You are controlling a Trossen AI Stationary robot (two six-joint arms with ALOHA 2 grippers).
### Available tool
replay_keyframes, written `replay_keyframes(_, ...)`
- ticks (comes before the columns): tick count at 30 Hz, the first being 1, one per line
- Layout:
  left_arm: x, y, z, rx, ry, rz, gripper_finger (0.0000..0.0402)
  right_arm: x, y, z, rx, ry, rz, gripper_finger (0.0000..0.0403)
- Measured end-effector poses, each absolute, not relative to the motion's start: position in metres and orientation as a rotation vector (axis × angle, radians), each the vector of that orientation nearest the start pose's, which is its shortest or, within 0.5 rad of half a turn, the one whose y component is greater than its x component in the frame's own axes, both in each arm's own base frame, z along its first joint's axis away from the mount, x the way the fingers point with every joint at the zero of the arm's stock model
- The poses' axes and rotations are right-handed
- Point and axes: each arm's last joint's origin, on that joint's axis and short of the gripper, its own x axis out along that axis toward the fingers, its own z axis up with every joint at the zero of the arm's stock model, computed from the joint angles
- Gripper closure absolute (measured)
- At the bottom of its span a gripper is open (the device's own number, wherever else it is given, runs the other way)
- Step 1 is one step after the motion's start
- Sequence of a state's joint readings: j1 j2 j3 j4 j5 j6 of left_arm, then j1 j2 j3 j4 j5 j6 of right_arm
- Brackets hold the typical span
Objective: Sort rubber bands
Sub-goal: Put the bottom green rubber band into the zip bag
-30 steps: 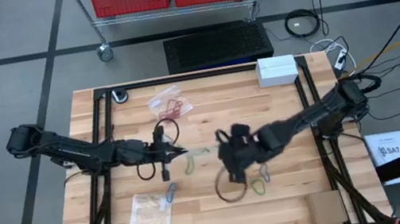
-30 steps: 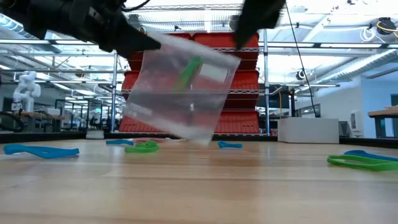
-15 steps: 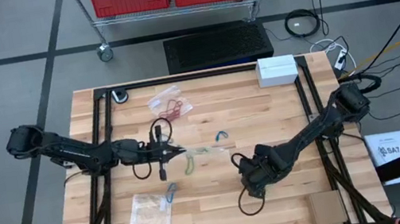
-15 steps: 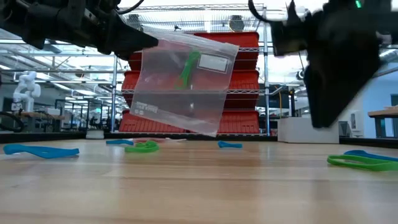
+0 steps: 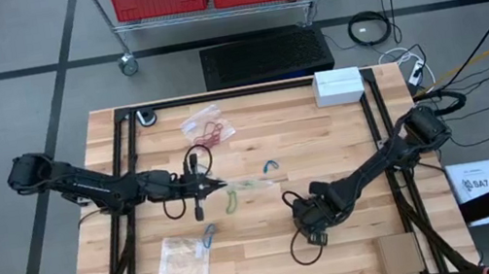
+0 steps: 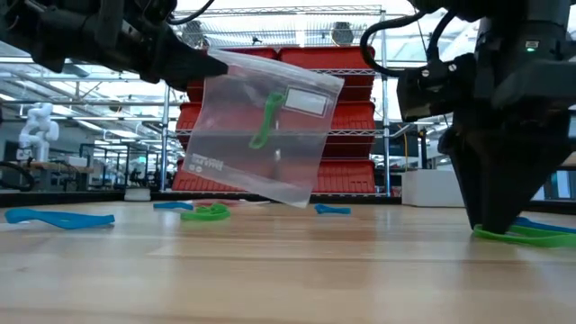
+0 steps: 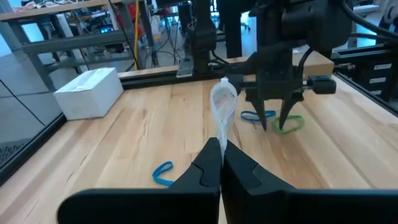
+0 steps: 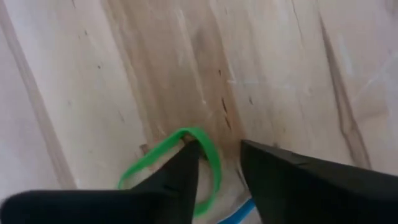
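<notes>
My left gripper (image 5: 208, 186) is shut on a clear plastic bag (image 6: 261, 130) with a green rubber band (image 6: 265, 115) inside, held up above the table's middle. My right gripper (image 5: 315, 232) is open and points down at the table. Its fingertips stand astride one end of a green rubber band (image 8: 186, 144) that lies flat on the wood, also in the low view (image 6: 531, 236). Loose blue bands (image 5: 271, 165) (image 5: 209, 233) and a green one (image 6: 209, 212) lie flat on the table. My left gripper pinches the bag's upper corner (image 6: 214, 65) between its two fingers, coming level from the table's left. The bag shows edge-on past the fingers in the left wrist view (image 7: 221, 107). It hangs tilted below the fingers, clear of the table. My right gripper has one fingertip (image 8: 189, 155) at the band's inner edge. I cannot tell whether it touches the band.
A clear bag with red bands (image 5: 207, 127) lies at the far middle, and another clear bag (image 5: 182, 265) at the near left. A white box (image 5: 338, 85) stands at the far right, a cardboard piece (image 5: 401, 255) at the near right. A blue band (image 6: 540, 222) lies behind the right gripper.
My right gripper has gone from beside the bag toward the table's near right and down to the green band on the wood. The bag in my left gripper has swung a little, and the green band inside it sits lower.
</notes>
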State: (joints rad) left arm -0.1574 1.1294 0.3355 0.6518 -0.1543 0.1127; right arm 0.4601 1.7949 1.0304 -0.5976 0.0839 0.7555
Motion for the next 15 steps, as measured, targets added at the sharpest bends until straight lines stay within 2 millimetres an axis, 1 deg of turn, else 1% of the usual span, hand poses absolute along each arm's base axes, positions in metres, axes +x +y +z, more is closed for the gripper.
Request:
replay_keyframes(2, 0.215, -0.03, 0.195, 0.136, 0.149, -0.011, 0.0401, 0.285, 0.138, 0.139, 0.252, 1.345, -0.186, 0.0319)
replay_keyframes(5, 0.215, -0.03, 0.195, 0.136, 0.147, -0.012, 0.0402, 0.287, 0.139, 0.142, 0.22, 1.342, -0.179, 0.038)
replay_keyframes(7, 0.215, -0.03, 0.195, 0.136, 0.147, -0.012, 0.0401, 0.29, 0.14, 0.15, 0.179, 1.327, -0.194, 0.0395)
replay_keyframes(9, 0.215, -0.03, 0.195, 0.136, 0.146, -0.011, 0.0402, 0.298, 0.141, 0.168, 0.148, 1.283, -0.206, 0.0394)
replay_keyframes(12, 0.215, -0.03, 0.195, 0.135, 0.146, -0.008, 0.0402, 0.312, 0.144, 0.197, 0.063, 1.172, -0.247, 0.04)
replay_keyframes(15, 0.215, -0.029, 0.196, 0.131, 0.143, -0.001, 0.0401, 0.328, 0.145, 0.227, -0.039, 0.986, -0.335, 0.04)
